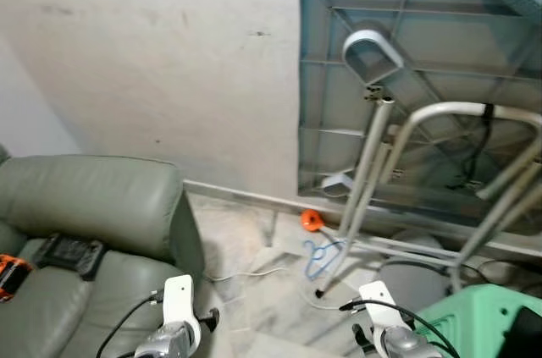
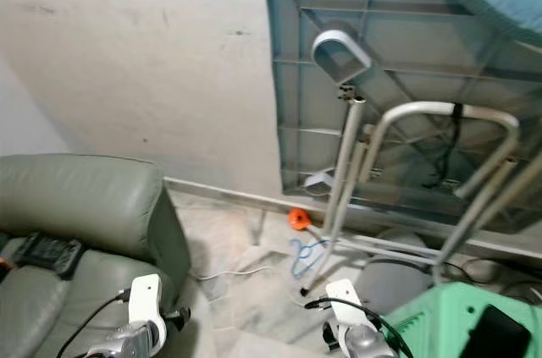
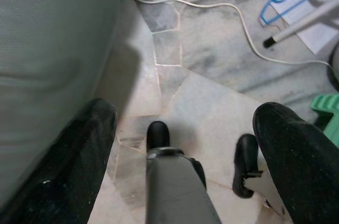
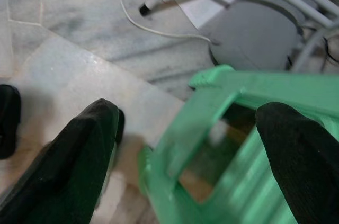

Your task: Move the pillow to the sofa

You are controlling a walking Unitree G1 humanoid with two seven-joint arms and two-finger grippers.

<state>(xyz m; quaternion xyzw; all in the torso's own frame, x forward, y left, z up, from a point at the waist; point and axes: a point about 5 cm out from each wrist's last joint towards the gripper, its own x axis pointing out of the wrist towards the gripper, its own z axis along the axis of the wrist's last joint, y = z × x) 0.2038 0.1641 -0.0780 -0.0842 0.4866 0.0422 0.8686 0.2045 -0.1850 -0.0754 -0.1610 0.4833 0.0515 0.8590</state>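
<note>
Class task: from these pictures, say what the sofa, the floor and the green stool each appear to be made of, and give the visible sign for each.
Sofa: probably leather or faux leather, grey-green, with a soft sheen and creases.
Floor: looks like polished marble pieces, given the grey veining and irregular joints.
Green stool: likely moulded plastic, uniform mint colour with smooth rounded edges and cut-outs.

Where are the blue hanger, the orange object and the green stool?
blue hanger [image 1: 319,255], left eye view, its wire body.
orange object [image 1: 312,220], left eye view, its middle.
green stool [image 4: 275,89], right wrist view, top edge.
</note>
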